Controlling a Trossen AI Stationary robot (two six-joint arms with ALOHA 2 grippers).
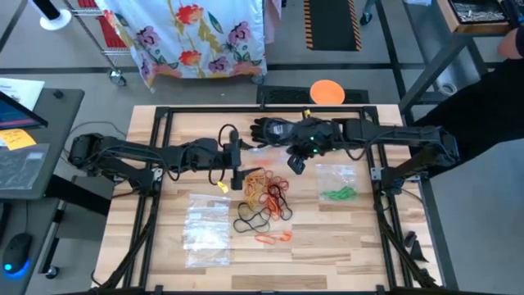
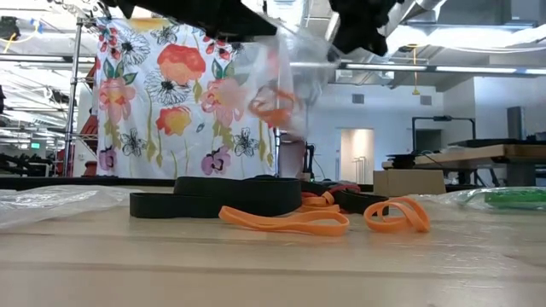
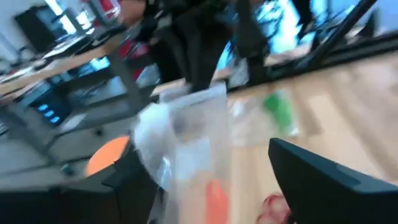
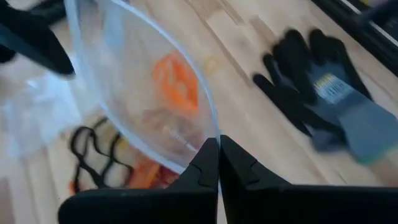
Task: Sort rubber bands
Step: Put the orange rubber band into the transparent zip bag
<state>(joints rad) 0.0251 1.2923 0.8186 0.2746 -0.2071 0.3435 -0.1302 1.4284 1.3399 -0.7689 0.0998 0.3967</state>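
Nothing here can be read. The black glove [image 4: 336,93] lying on the counter [image 4: 249,37] carries a pale printed patch on its back, but the marks on it are too blurred to make out as letters or numbers.

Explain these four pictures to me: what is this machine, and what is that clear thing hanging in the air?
It is a robot with two dark arms at a wooden table. One picture looks down from above, one looks level across the table, and two come from cameras on the wrists. Loose rubber bands lie in the middle of the table, with a black glove behind them and clear bags on either side, one holding green bands. The right gripper is shut on the edge of another clear bag with orange bands inside. The left gripper stands open beside that bag.
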